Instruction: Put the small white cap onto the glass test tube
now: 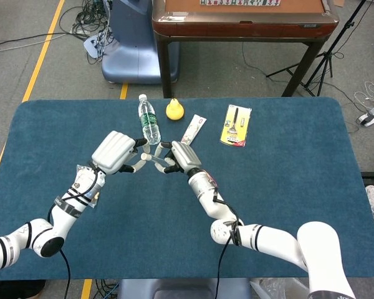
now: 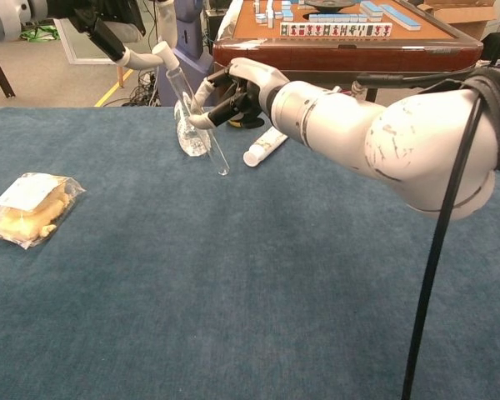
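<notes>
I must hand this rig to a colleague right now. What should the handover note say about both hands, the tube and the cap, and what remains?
Right hand: holds the glass test tube above the table, tilted, open end up and toward the left hand.
Left hand: pinches the small white cap at its fingertips, right at the tube's mouth.
Done: both parts are picked up and brought together over the blue table, near the water bottle.
Left: whether the cap is seated cannot be told from these views. Check it, press it on if needed, then release.
</notes>
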You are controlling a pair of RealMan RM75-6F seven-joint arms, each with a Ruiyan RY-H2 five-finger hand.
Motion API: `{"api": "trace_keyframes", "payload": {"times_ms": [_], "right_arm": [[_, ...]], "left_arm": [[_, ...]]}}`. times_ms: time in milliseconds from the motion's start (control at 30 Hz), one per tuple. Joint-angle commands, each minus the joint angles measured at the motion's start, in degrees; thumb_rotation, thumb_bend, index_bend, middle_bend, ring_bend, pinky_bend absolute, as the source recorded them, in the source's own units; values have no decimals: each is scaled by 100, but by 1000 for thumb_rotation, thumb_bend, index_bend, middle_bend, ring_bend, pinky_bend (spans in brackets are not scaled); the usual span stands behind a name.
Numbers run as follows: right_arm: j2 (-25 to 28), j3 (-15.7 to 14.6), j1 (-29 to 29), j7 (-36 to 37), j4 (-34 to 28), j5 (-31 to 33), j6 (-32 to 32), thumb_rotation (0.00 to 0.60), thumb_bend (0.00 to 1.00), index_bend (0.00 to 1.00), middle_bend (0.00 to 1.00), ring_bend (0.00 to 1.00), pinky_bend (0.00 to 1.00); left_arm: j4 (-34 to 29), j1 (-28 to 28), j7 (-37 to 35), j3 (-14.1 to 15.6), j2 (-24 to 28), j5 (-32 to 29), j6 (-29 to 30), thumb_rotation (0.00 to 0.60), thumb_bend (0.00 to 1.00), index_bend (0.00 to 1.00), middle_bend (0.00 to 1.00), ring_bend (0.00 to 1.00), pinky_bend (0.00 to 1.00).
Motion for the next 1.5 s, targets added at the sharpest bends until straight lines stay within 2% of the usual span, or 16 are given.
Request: {"api": "trace_keyframes", "payload": {"times_ms": [33, 1500], "right_arm": [[-1, 6, -4, 12, -6, -3, -5, 600, 783, 923, 1000, 1000, 1000], [18, 63, -21, 128, -72, 47, -119, 600, 808, 938, 1000, 1000, 1000]], "left_arm": [[7, -21, 33, -1, -22, -27, -12, 600, 330, 545, 1000, 1000, 1000], [28, -211, 526, 104, -101, -495, -274, 600, 330, 544, 1000, 1000, 1000]]}}
